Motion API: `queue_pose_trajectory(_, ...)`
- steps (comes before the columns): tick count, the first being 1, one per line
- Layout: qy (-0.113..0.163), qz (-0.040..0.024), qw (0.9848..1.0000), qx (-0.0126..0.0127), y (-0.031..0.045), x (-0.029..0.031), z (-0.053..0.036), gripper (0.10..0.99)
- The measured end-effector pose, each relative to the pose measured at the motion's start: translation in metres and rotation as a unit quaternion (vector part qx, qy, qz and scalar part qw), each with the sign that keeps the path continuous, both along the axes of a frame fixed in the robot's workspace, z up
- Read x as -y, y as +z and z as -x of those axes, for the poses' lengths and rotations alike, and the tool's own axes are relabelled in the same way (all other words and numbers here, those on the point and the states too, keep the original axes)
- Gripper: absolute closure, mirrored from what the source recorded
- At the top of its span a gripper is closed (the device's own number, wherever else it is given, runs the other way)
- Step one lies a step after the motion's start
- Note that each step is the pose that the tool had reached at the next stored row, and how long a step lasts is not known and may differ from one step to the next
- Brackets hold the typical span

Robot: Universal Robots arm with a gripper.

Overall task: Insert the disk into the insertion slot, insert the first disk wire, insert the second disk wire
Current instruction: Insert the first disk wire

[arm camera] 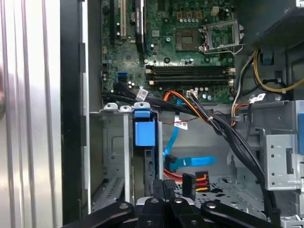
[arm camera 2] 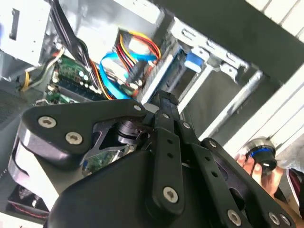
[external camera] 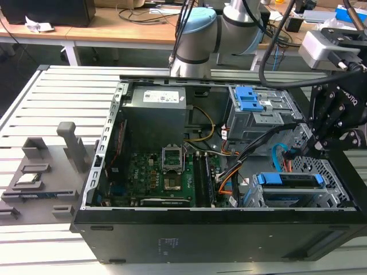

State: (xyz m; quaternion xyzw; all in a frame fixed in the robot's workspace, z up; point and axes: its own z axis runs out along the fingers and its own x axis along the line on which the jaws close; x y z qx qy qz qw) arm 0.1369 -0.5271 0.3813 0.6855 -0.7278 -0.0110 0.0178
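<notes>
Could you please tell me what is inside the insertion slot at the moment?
The disk, in its blue carrier, sits inside the insertion slot. The slot's metal walls cover the disk's underside and sides, so its connector end cannot be seen.

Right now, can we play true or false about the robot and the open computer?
1. The computer case has its side open. True.
2. The disk in its blue frame sits in the insertion slot. True.
3. The pincer hangs over the green board. False: it hangs near the disk, at the case's end on the exterior view's right.
4. The grey holder stands on the exterior view's right of the case. False: it stands on the left.
</notes>
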Motion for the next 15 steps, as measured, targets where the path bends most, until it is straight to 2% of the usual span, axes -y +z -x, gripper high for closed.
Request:
queue_pose_trajectory(1,0.0,0.0009,1.0,0.0,-0.0011,-0.005,-0.001,0.98)
queue_pose_trajectory(2,0.0,0.0014,1.0,0.0,-0.0047,-0.0125,-0.0015,0.98)
queue_pose_trajectory(3,0.0,0.0014,1.0,0.0,-0.0057,-0.0138,-0.0018,0.98)
queue_pose_trajectory(8,0.0,0.0014,1.0,0.0,-0.0095,-0.0171,-0.0028,0.98)
queue_pose_trajectory(15,0.0,0.0014,1.0,0.0,-0.01,-0.0171,-0.0028,0.973)
